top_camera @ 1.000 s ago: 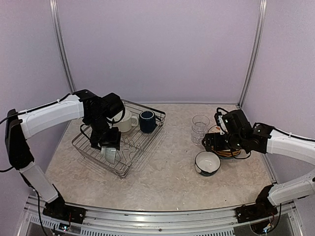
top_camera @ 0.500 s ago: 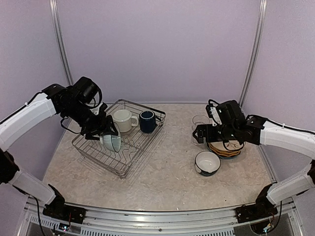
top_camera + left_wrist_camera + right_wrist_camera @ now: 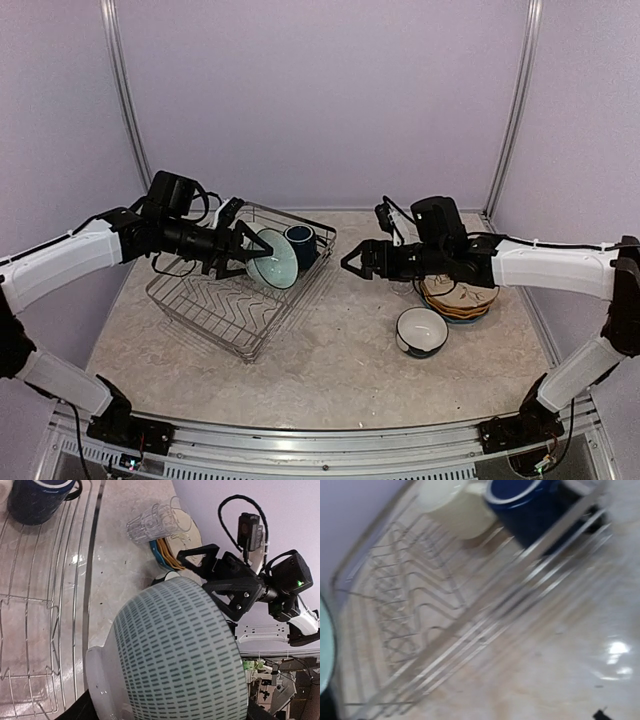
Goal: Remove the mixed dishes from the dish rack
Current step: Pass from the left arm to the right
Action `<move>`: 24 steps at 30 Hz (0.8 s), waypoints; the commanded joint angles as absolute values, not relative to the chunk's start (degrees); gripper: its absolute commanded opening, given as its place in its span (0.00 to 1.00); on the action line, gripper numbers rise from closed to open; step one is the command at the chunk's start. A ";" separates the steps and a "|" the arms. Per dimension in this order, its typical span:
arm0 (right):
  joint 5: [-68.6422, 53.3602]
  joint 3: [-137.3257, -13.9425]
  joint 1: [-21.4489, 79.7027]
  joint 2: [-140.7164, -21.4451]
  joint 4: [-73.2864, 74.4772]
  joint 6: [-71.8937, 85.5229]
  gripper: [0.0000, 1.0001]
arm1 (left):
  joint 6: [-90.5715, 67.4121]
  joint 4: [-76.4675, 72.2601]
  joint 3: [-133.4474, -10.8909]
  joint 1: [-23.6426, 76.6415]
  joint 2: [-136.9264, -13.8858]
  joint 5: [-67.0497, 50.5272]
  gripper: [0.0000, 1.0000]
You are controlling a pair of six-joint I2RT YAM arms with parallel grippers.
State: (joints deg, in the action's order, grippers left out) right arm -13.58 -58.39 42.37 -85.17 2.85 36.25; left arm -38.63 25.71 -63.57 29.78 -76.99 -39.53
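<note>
Pale lilac walls (image 3: 320, 100) fill the upper frame and close in at left and right. Two slim metal posts (image 3: 122, 90) climb the back corners. Below lies a beige marbled tabletop (image 3: 340, 360), evenly lit, with a bright glare patch (image 3: 617, 647) at lower right in the right wrist view. An aluminium rail (image 3: 320, 447) lines the bottom edge.

Wire dish rack (image 3: 200, 300) at left, navy mug (image 3: 300, 243) and cream mug (image 3: 452, 505) in its far corner, teal bowl (image 3: 272, 258) tipped sideways above it in my left gripper (image 3: 247, 253), white-lined bowl (image 3: 421, 331) upright at right, stacked plates (image 3: 462, 300) just beyond, tumbler (image 3: 155, 524) beside.
</note>
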 commanded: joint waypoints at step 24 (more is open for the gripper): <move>-17.97 -52.45 42.81 -82.33 -7.70 44.03 0.00 | -46.11 -8.69 -71.77 41.40 -97.33 -52.34 0.29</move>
